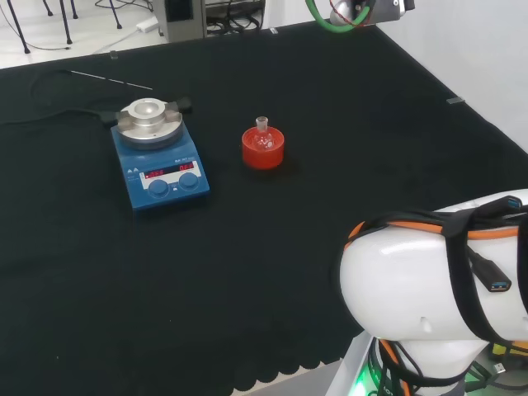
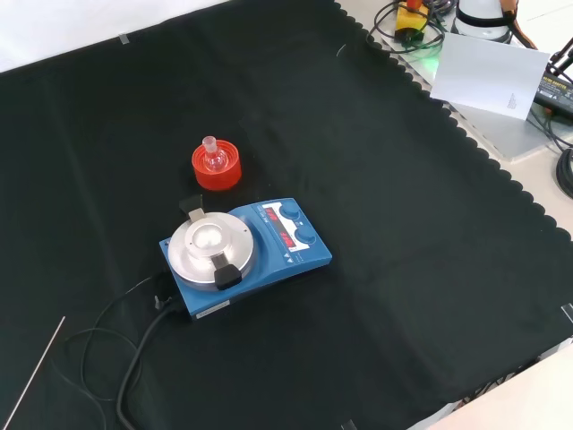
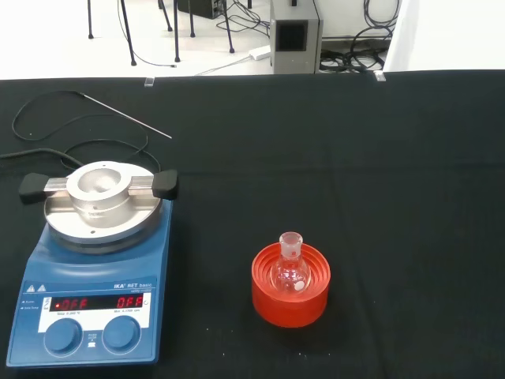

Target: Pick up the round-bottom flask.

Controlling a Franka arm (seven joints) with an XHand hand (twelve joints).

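Wrist view: flask [image 3: 290, 268] upright in red stand [image 3: 290, 286], beside stirrer [image 3: 91, 272].

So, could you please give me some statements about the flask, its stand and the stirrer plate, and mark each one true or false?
1. The round-bottom flask sits upright in a red ribbed stand. True.
2. The flask lies on its side on the black cloth. False: it stands neck up in the stand.
3. In the head view, the blue stirrer plate is to the left of the stand. True.
4. The stand rests on top of the stirrer plate. False: it stands apart from it on the cloth.
5. A thin metal rod lies on the cloth. True.
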